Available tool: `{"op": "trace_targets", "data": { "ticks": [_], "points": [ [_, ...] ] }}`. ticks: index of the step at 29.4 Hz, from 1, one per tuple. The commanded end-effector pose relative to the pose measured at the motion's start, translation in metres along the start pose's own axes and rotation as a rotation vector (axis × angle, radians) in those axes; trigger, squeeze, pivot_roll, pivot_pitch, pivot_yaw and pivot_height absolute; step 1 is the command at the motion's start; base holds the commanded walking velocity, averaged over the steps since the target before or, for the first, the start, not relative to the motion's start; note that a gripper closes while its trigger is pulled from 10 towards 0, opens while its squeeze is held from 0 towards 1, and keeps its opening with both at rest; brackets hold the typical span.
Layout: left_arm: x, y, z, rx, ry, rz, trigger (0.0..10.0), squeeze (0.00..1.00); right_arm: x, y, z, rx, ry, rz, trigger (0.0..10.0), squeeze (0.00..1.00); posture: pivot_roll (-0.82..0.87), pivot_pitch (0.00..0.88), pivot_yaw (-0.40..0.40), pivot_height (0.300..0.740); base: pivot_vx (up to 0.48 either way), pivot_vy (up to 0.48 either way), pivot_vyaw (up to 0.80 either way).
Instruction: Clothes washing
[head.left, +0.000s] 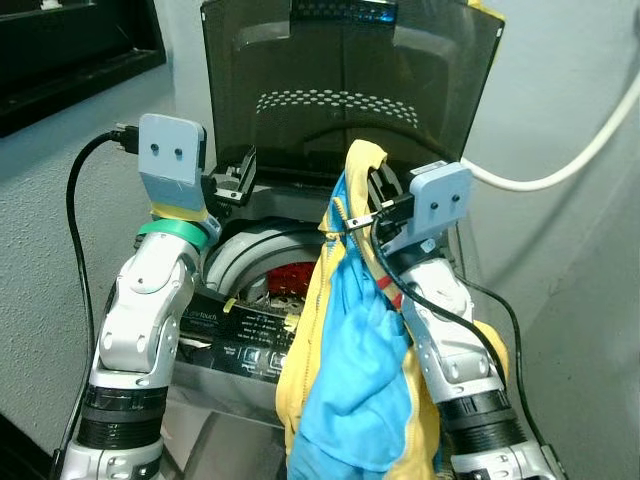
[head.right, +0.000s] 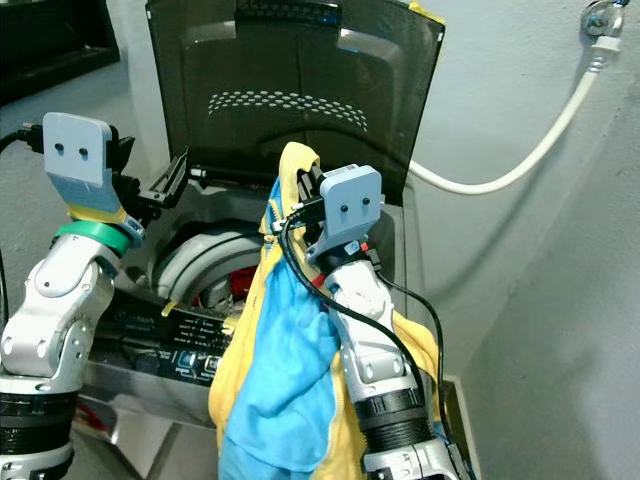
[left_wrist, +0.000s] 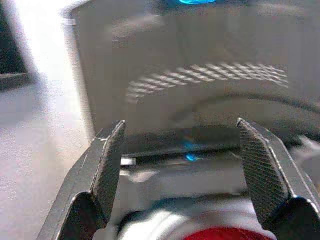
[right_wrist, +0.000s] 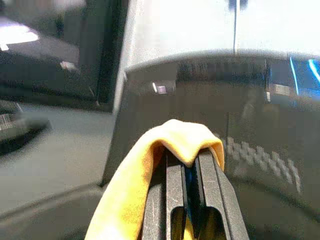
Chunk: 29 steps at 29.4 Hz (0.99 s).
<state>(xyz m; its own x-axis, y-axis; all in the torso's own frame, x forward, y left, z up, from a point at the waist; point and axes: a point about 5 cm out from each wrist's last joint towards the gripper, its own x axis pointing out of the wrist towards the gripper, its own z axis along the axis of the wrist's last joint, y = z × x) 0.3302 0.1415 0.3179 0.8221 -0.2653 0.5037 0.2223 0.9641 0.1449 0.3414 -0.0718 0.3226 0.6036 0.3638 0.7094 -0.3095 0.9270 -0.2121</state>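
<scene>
Top-load washer (head.left: 300, 330), lid (head.left: 350, 90) up. Red garment (head.left: 290, 278) already in drum. Right gripper (right_wrist: 190, 170) clamped on yellow-blue garment (head.left: 350, 380), held above drum opening, not dropped in. Left gripper (left_wrist: 182, 165) fingers apart, empty, over drum rim. Left: drop, close lid, start.

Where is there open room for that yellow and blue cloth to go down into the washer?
The drum opening, between the left gripper and the hanging garment, is mostly free; something red lies inside. The right side is crowded by the garment and the right gripper holding it.
</scene>
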Motion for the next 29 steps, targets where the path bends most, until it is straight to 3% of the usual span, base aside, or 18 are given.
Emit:
{"op": "trace_targets", "data": {
  "ticks": [1, 2, 4, 5, 6, 8, 11, 12, 14, 17, 21, 24, 25, 27, 28, 29],
  "points": [
    [-0.007, -0.016, -0.008, -0.027, 0.051, -0.15, 10.0, 0.0, 0.021, 0.005, 0.025, 0.005, -0.123, 0.043, 10.0, 0.0, 0.02, 0.032, 0.056, 0.74, 0.0, 0.0, 0.0],
    [-0.007, -0.016, -0.008, -0.027, 0.051, -0.15, 10.0, 0.0, 0.021, 0.005, 0.025, 0.005, -0.123, 0.043, 10.0, 0.0, 0.02, 0.032, 0.056, 0.74, 0.0, 0.0, 0.0],
    [-0.015, -0.026, -0.004, -0.068, 0.053, -0.286, 10.0, 0.0, 0.035, 0.006, 0.039, 0.02, -0.175, 0.059, 10.0, 0.0, 0.02, 0.035, 0.054, 0.74, 0.0, 0.0, 0.0],
    [-0.015, -0.026, -0.004, -0.068, 0.053, -0.286, 10.0, 0.0, 0.035, 0.006, 0.039, 0.02, -0.175, 0.059, 10.0, 0.0, 0.02, 0.035, 0.054, 0.74, 0.0, 0.0, 0.0],
    [-0.029, -0.03, 0.005, -0.098, 0.055, -0.412, 10.0, 0.0, 0.044, 0.005, 0.046, 0.018, -0.206, 0.066, 10.0, 0.0, 0.03, 0.036, 0.054, 0.74, 0.0, 0.0, 0.0],
    [-0.029, -0.03, 0.005, -0.098, 0.055, -0.412, 10.0, 0.0, 0.044, 0.005, 0.046, 0.018, -0.206, 0.066, 10.0, 0.0, 0.03, 0.036, 0.054, 0.74, 0.0, 0.0, 0.0],
    [-0.06, -0.031, 0.0, -0.145, 0.149, -0.572, 10.0, 0.0, 0.05, 0.004, 0.051, 0.042, -0.231, 0.063, 10.0, 0.0, 0.05, 0.046, 0.042, 0.74, 0.0, 0.0, 0.0],
    [-0.06, -0.031, 0.0, -0.145, 0.149, -0.572, 10.0, 0.0, 0.05, 0.004, 0.051, 0.042, -0.231, 0.063, 10.0, 0.0, 0.05, 0.046, 0.042, 0.74, 0.0, 0.0, 0.0],
    [-0.068, -0.043, -0.008, -0.148, 0.192, -0.68, 10.0, 0.0, 0.054, 0.006, 0.054, 0.075, -0.243, 0.072, 10.0, 0.0, 0.04, 0.05, 0.034, 0.74, 0.0, 0.0, 0.0],
    [-0.065, -0.07, -0.015, -0.197, 0.214, -0.845, 10.0, 0.0, 0.069, 0.01, 0.067, 0.112, -0.28, 0.1, 10.0, 0.0, 0.03, 0.049, 0.042, 0.74, 0.0, 0.0, 0.0],
    [-0.062, -0.073, -0.029, -0.175, 0.273, -0.84, 10.0, 0.0, 0.076, 0.009, 0.075, 0.118, -0.309, 0.101, 10.0, 0.0, 0.02, 0.05, 0.046, 0.74, 0.0, 0.0, 0.0],
    [-0.051, -0.056, -0.056, -0.067, 0.403, -0.641, 10.0, 0.0, 0.077, -0.003, 0.084, 0.126, -0.341, 0.07, 10.0, 0.0, 0.01, 0.052, 0.052, 0.74, 0.0, 0.0, 0.0],
    [-0.051, -0.056, -0.056, -0.067, 0.403, -0.641, 10.0, 0.0, 0.077, -0.003, 0.084, 0.126, -0.341, 0.07, 10.0, 0.0, 0.01, 0.052, 0.052, 0.74, 0.0, 0.0, 0.0],
    [-0.039, -0.033, -0.076, 0.039, 0.499, -0.431, 10.0, 0.0, 0.074, -0.014, 0.086, 0.118, -0.346, 0.04, 10.0, 0.0, 0.0, 0.057, 0.053, 0.74, 0.0, 0.0, 0.0],
    [-0.039, -0.033, -0.076, 0.039, 0.499, -0.431, 10.0, 0.0, 0.074, -0.014, 0.086, 0.118, -0.346, 0.04, 10.0, 0.0, 0.0, 0.057, 0.053, 0.74, 0.0, 0.0, 0.0],
    [-0.035, -0.023, -0.081, 0.09, 0.518, -0.355, 10.0, 0.0, 0.073, -0.019, 0.085, 0.116, -0.346, 0.031, 10.0, 0.0, 0.0, 0.057, 0.053, 0.74, 0.0, 0.0, 0.0]
  ]
}}
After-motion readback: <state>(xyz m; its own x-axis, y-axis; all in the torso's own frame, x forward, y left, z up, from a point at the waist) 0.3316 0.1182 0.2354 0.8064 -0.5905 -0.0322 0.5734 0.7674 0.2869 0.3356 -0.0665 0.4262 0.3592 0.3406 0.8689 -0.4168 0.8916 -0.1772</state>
